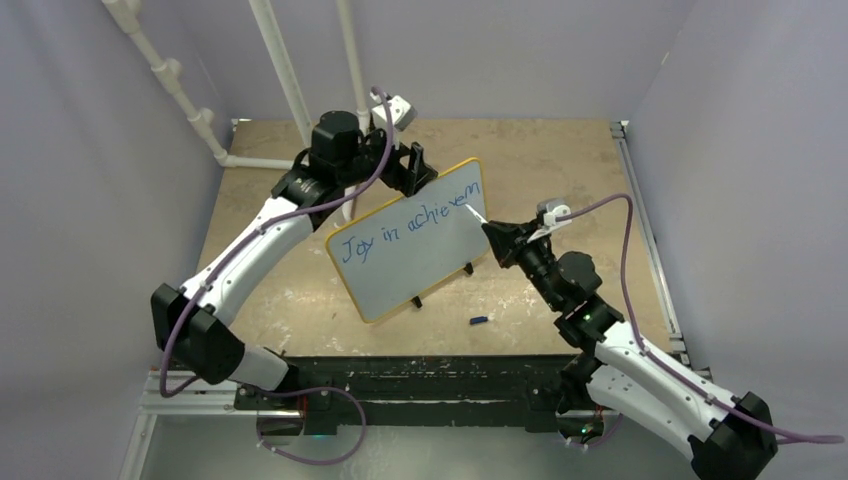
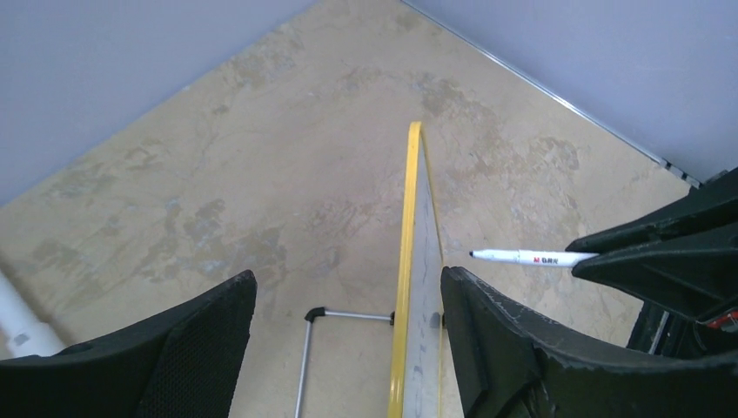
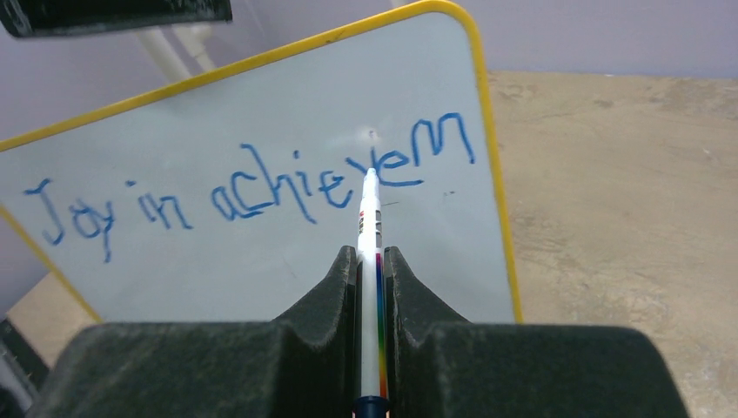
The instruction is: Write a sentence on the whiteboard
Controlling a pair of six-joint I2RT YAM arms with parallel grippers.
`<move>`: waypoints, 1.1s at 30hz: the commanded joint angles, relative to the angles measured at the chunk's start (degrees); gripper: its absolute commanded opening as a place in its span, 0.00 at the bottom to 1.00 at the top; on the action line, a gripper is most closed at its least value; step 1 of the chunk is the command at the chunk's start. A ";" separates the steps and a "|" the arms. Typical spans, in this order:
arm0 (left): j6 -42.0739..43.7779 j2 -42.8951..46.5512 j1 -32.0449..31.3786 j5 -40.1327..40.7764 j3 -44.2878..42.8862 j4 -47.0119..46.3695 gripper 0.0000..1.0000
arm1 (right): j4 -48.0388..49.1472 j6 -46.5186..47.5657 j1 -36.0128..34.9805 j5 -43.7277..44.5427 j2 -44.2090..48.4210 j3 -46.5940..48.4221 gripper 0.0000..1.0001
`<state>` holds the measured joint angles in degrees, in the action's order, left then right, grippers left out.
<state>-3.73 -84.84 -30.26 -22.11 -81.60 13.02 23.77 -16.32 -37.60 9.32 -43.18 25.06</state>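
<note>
Pinched hard between the closed jaws of the black right gripper (image 3: pixel 372 254), the slim white marker (image 3: pixel 370 209) hangs just off the board face, near the last letters. The blue handwritten sentence (image 3: pixel 261 187) runs up to the yellow rim of the small white whiteboard (image 3: pixel 261 287), so I judge the next letters belong lower, with light, square contact. The black left gripper (image 2: pixel 346 280) straddles the board's edge, jaws spread wide.

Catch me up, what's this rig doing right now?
The right pincer is shut on a white marker, its tip aimed at the whiteboard beside the blue writing, which reads "Joy in achievem". The left wrist view shows the tip just off the surface. The left pincer straddles the board's top edge, jaws open.
</note>
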 commanded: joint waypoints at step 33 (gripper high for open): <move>-16.24 44.76 3.37 24.17 20.56 30.43 0.72 | 22.42 -0.88 -36.91 12.64 -22.57 7.00 0.00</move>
<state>-17.50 -39.77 -27.05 4.40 -62.67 43.00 40.01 -17.76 -72.25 17.58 -62.37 27.73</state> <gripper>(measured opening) 0.737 0.118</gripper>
